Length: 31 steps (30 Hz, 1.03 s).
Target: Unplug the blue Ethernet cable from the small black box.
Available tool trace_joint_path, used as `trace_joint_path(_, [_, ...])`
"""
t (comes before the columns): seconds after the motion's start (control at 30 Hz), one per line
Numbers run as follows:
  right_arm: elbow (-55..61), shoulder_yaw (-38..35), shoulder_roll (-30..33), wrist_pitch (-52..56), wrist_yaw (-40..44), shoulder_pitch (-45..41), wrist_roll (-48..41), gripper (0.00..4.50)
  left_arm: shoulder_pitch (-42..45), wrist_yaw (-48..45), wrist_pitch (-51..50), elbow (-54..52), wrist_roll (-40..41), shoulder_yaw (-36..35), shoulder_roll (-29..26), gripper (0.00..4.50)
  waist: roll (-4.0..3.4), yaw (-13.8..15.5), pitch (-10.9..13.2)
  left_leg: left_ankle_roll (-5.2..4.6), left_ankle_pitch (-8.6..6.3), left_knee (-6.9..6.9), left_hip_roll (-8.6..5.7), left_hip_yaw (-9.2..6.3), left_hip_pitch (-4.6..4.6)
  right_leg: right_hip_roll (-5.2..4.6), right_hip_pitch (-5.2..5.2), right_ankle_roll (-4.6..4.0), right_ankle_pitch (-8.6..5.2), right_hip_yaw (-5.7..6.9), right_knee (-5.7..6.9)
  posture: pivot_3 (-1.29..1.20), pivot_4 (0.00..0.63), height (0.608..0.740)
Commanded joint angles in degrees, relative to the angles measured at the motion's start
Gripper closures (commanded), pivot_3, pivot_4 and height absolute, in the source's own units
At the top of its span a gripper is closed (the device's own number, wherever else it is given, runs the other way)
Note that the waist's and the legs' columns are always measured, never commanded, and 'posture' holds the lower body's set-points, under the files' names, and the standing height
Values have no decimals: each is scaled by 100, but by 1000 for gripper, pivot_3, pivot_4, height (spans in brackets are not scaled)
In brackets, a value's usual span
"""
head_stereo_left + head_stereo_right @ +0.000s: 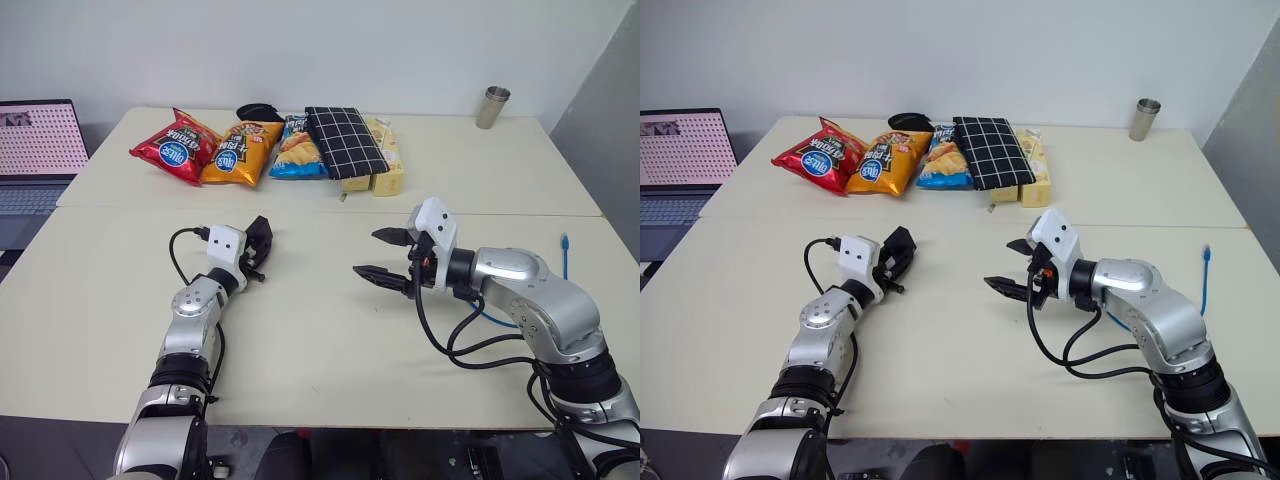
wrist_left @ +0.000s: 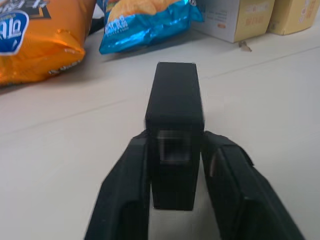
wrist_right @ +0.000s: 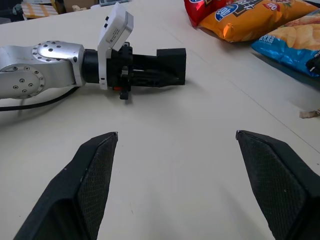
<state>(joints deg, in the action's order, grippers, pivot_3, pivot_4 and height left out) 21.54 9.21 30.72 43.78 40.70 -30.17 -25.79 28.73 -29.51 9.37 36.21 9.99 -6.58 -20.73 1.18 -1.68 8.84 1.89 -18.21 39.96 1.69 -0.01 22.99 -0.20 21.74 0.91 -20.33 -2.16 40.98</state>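
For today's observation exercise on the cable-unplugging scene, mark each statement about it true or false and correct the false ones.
1. The left gripper has the small black box between its fingers. True.
2. The blue Ethernet cable is plugged into the box. False: it lies apart on the table, beside the right arm.
3. The right gripper is open and holds nothing. True.
4. The metal cup stands between the grippers. False: it stands at the far right of the table.
5. The checked pouch lies among the snack bags. True.
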Motion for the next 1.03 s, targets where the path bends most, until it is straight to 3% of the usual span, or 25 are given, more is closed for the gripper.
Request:
trace_joint_path(0.03, [153, -54, -25, -5, -85, -46, 36, 479, -265, -107, -83, -358, 191, -176, -61, 1710, 0, -2, 0, 0, 0, 0, 0, 1, 0, 0, 0, 0, 0, -1, 0, 0, 150, 740])
trace_joint_path(0.2, [203, -82, -4, 28, -162, 36, 36, 479, -752, 103, -316, -1080, 90, -290, -308, 768, 0, -21, 0, 0, 0, -2, 2, 0, -1, 0, 0, 0, 0, -1, 1, 0, 150, 740])
trace_joint_path(0.5, [486, -719, 561, 153, 20, 588, -242, 479, -1717, -278, -2252, -3390, 354, -304, -1266, 768, 1, 16, 1, -1, -1, 0, -2, -3, 2, -7, -4, 0, 0, -1, -3, 0, 150, 740])
trace_joint_path(0.63, [305, -1178, 1085, 32, 331, 791, -291, 479, -1729, -986, -2899, -4189, 839, -544, -1937, 768, 4, 14, 1, -15, -9, -1, -3, -6, -1, -7, -9, 0, 0, 3, -4, 0, 150, 740])
trace_joint_path(0.83, [55, -1454, 1528, -142, 657, 967, -297, 479, -1686, -1750, -3386, -4653, 1234, -637, -2688, 768, -1, 2, 3, -17, -10, -6, -2, -1, -7, -5, -12, 0, 0, -1, -9, 0, 150, 740])
trace_joint_path(1.03, [-61, -1409, 1503, -283, 638, 958, -237, 479, -1452, -1938, -3405, -4623, 1355, -681, -2782, 768, -2, 3, 4, -20, -11, -5, -2, -1, -4, -3, -11, 0, 0, -1, -10, 0, 150, 740])
